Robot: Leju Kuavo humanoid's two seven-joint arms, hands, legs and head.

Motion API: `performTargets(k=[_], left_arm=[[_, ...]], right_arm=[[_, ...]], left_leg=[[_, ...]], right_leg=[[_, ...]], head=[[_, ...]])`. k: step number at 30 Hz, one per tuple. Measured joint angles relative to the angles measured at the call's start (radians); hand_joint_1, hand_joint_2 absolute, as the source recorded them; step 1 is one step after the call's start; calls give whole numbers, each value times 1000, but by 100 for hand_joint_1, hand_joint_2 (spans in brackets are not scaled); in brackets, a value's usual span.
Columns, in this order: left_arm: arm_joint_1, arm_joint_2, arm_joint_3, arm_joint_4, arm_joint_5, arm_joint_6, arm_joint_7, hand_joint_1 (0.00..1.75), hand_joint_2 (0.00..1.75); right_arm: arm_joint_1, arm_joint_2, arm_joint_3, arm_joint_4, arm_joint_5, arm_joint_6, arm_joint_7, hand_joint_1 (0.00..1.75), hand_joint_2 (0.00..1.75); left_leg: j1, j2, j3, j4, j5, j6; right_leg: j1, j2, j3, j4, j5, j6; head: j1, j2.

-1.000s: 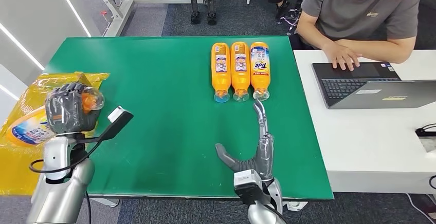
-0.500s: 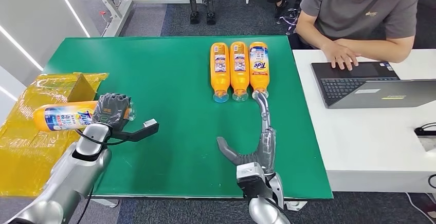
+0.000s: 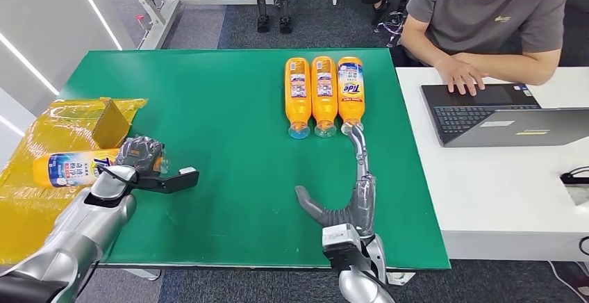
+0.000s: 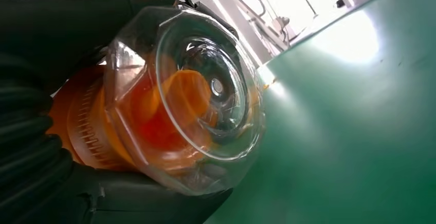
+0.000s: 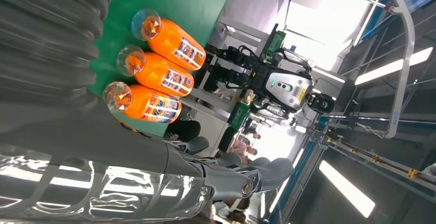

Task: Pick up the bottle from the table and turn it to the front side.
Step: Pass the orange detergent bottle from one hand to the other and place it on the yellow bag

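Note:
An orange Tide bottle lies sideways in my left hand, which grips it near the neck at the table's left edge, over the yellow bag. Its clear cap over the orange neck looms close in the left wrist view, with dark fingers wrapped behind it. Three more orange bottles lie side by side at the far middle of the green table, caps toward me. My right hand is open above the table, one finger stretched toward the rightmost bottle's cap. The right wrist view shows the three bottles.
A crumpled yellow bag covers the table's left edge and hangs off it. On the right stands a white table with a laptop, and a person sits there with a hand on the keyboard.
My left hand has tipped its bottle from cap-up to lying sideways and lowered it toward the yellow bag. The right hand has barely moved.

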Motion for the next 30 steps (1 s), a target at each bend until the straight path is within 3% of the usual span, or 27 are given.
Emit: performTargets(k=[5, 11, 18, 30], left_arm=[[-24, 15, 0, 39, 33, -69, -26, 175, 175], [-24, 64, 2, 60, 117, -178, -204, 175, 175], [-38, 84, 3, 63, 139, -272, -245, 175, 175], [-43, 82, -2, 63, 154, -265, -289, 175, 175]], right_arm=[[11, 0, -8, -15, 25, 2, 14, 0, 175], [12, 0, -15, -16, 29, 14, 20, 0, 175], [4, 1, -16, -15, 23, 23, 32, 0, 175], [13, 2, -17, -26, 35, 20, 44, 0, 175]], left_leg=[[0, 1, 0, 0, 0, 0], [0, 0, 0, 0, 0, 0], [0, 0, 1, 0, 0, 0], [0, 0, 1, 0, 1, -1]], right_leg=[[0, 0, 0, 0, 0, 0], [0, 0, 0, 0, 0, 0], [0, 0, 1, 0, 0, 0], [0, 0, 1, 0, 0, 0]], head=[[0, 0], [0, 0], [0, 0], [0, 0]])
